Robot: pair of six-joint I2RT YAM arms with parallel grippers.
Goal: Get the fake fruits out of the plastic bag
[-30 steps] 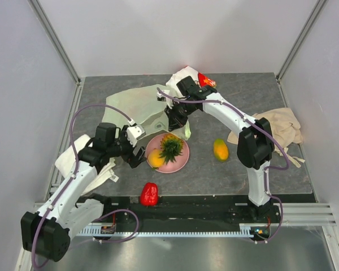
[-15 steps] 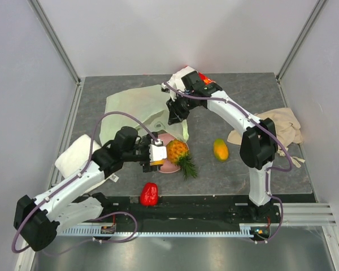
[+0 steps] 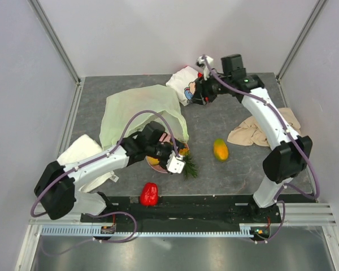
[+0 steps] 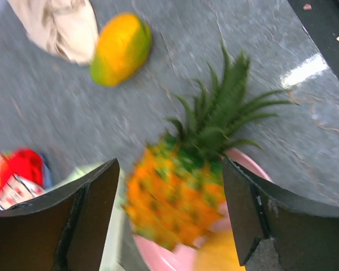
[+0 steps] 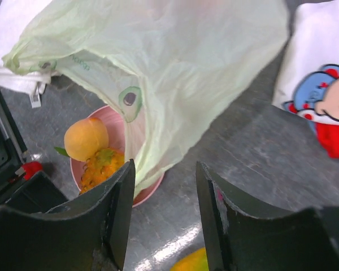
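- Top view: the left gripper (image 3: 178, 162) sits low over the pineapple (image 3: 184, 152), whose green crown sticks out just past its tip.
- The red pepper piece (image 3: 149, 193) lies on the desk (image 3: 101, 84) behind and below this gripper, and the mango (image 3: 220, 149) lies off to its right, well apart.
- The right gripper (image 3: 199, 96) hangs at the far side of the desk, just beside the cartoon pouch (image 3: 186, 84). The plastic bag (image 3: 138, 110) lies puffed up to its left.
- Left wrist view, blurred: the jaws stand wide apart with the pineapple between them, its body filling most of the gap.
- I cannot tell whether either finger (image 4: 85, 220) touches the pineapple, which lies on the pink plate (image 4: 158, 253) under the gripper.
- The mango lies ahead and to the left, with the beige cloth (image 4: 59, 25) beyond it.
- Right wrist view: the jaws are partly spread and hold nothing.
- The plastic bag lies ahead of the fingers (image 5: 118, 220), and its drooping edge reaches down toward the gap between them.
- Ahead and to the left, the peach (image 5: 86, 138) and the pineapple rest on the pink plate, half under that bag edge.
- The cartoon pouch lies ahead to the right.
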